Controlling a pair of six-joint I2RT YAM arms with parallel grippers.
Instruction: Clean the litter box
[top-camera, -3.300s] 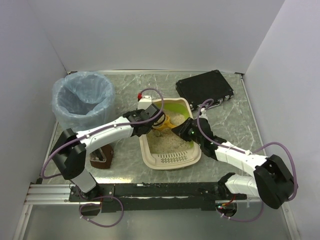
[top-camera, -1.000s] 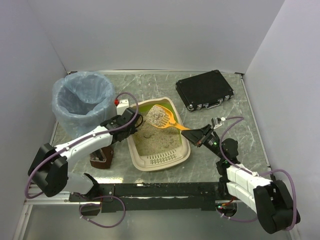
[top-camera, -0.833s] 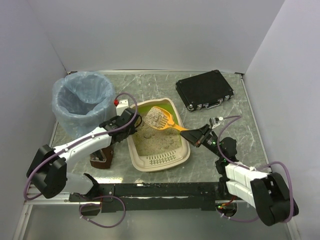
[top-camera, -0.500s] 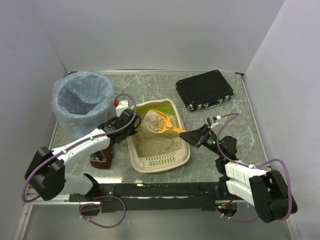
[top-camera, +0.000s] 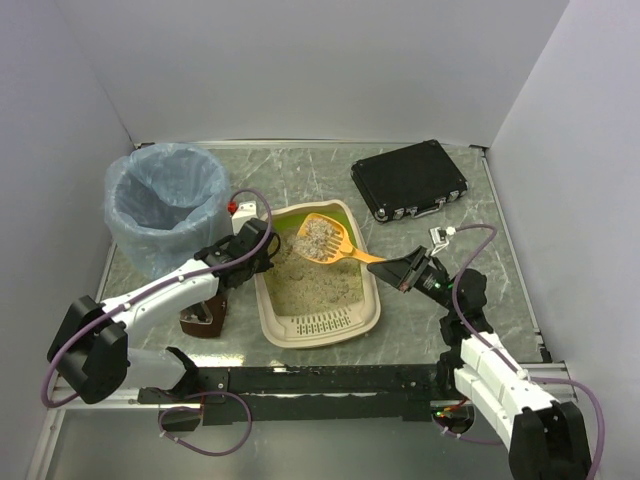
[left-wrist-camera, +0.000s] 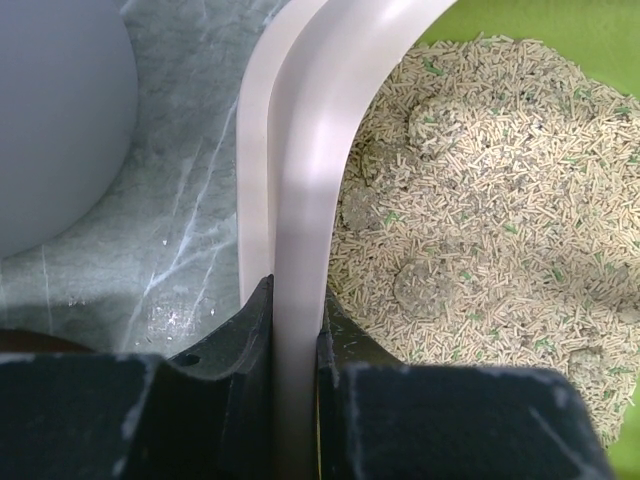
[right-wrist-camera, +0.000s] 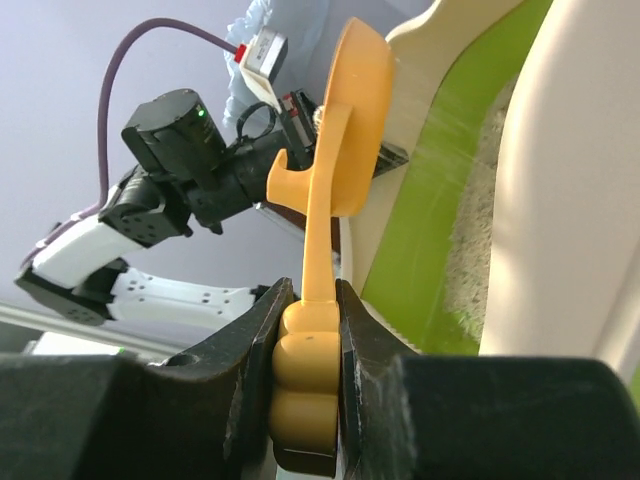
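The beige litter box (top-camera: 368, 290) with a lime-green inner wall lies mid-table, its slotted grille end nearest me, sandy granules (left-wrist-camera: 480, 230) with several clumps inside. My left gripper (top-camera: 258, 262) is shut on the box's left rim (left-wrist-camera: 300, 250). My right gripper (top-camera: 405, 272) is shut on the handle (right-wrist-camera: 308, 370) of an orange slotted scoop (top-camera: 325, 238). The scoop carries a heap of litter above the box's far half. In the right wrist view the scoop (right-wrist-camera: 350, 130) stands edge-on above the box wall (right-wrist-camera: 590, 170).
A round bin with a blue bag (top-camera: 165, 200) stands at the back left. A black case (top-camera: 410, 180) lies at the back right. A brown object (top-camera: 205, 318) sits by the left arm. A black rail (top-camera: 320, 380) runs along the near edge.
The scoop rose out of the litter with a load and swung slightly left and back right above the box. The right arm drew back to the right. The left gripper kept hold of the rim.
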